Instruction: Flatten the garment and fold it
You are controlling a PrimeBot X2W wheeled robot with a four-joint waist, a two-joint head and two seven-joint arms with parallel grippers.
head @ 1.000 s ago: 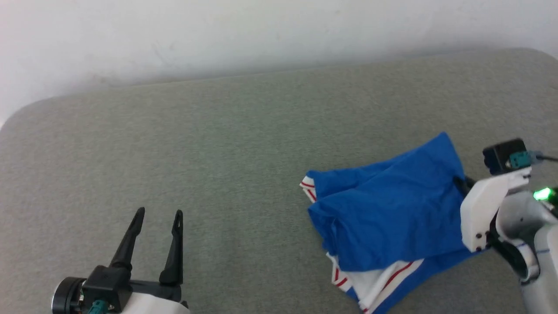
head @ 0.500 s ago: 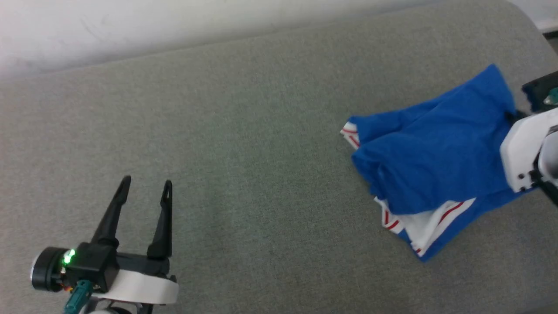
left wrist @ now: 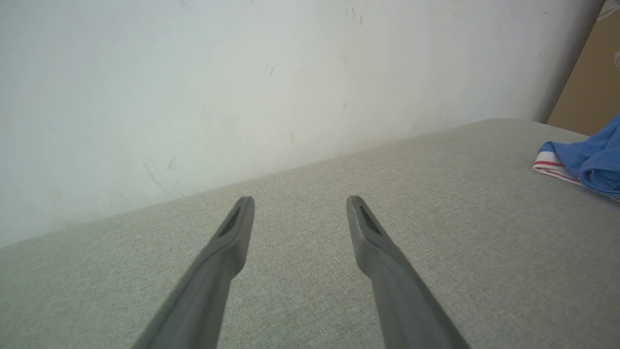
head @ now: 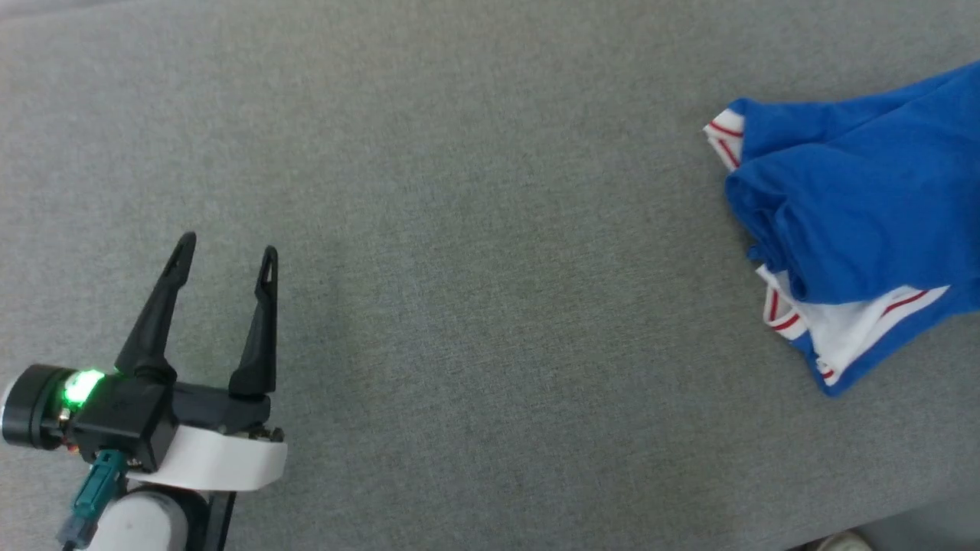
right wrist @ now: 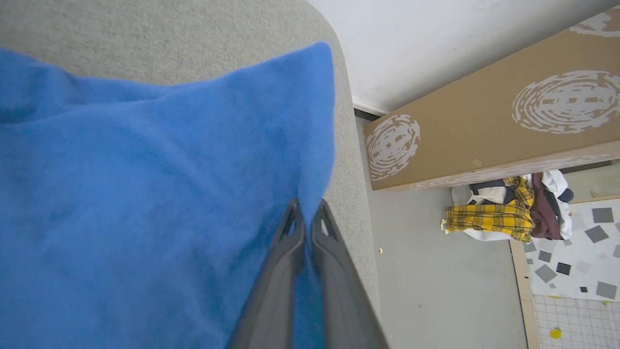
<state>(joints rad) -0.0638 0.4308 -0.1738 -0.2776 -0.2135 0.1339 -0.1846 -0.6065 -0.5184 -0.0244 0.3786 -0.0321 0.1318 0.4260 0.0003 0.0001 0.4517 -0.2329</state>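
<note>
The garment lies bunched at the R side of the grey fabric surface. Blue cloth is on top, and white trim w/ red stripes shows at its L tip and at its near lower part. In head view the picture border cuts its R part. It is not flat: several folds lie one over another.

R gripper is pinching a blue side edge of the garment, the two fingers pressed nearly together w/ cloth between them. The free corner beyond the pinch rises to a point and sits just beside the R edge of the surface, near its far R rounded corner. Beyond this edge is the floor, w/ a long cardboard box by the wall and a pile of clothes in front of the box.

L gripper is over the near L part of the surface, fingers spread wide, well apart from the garment. The tips do not touch the surface. The fingers point toward the far edge, where the surface meets the white wall.

Btw. L gripper and the garment there is a wide open stretch of surface, reaching to the far edge. The near edge shows at the lower R corner of head view, not far below the garment's lowest tip.
</note>
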